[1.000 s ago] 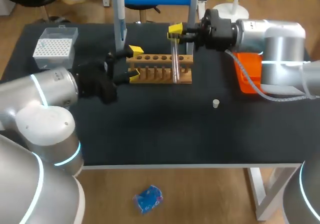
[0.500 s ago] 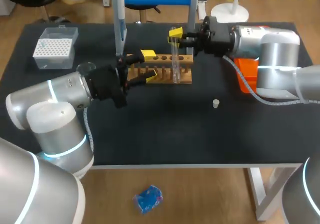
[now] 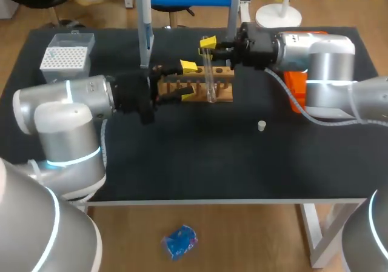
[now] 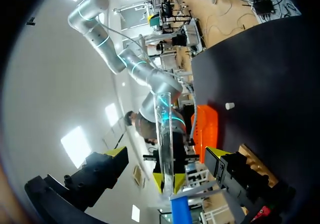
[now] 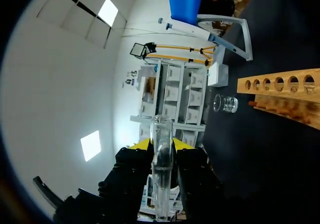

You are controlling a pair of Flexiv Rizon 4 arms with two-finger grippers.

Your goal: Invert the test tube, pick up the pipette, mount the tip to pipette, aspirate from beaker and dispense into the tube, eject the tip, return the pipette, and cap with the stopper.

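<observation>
My right gripper (image 3: 208, 42) is shut on the top of a clear test tube (image 3: 210, 77), which hangs almost upright just in front of the wooden rack (image 3: 225, 73). In the right wrist view the tube (image 5: 162, 174) sits clamped between the yellow tips of that gripper (image 5: 161, 145). My left gripper (image 3: 187, 79) is open at the rack's left end, its tips short of the tube. From the left wrist the tube (image 4: 165, 144) stands ahead of the gap of the left gripper (image 4: 166, 153), untouched. The pipette (image 3: 144, 19) hangs on its stand behind the rack. A small white stopper (image 3: 261, 125) lies on the mat.
A tip box (image 3: 66, 56) stands at the back left. An orange bin (image 3: 301, 89) sits under my right arm. A glass beaker (image 5: 225, 104) stands beyond the rack's (image 5: 280, 92) far end. The mat's front half holds only the stopper (image 4: 229, 106).
My left gripper has moved right along the rack toward the tube, still open. My right gripper has shifted slightly left with the tube still in it.
</observation>
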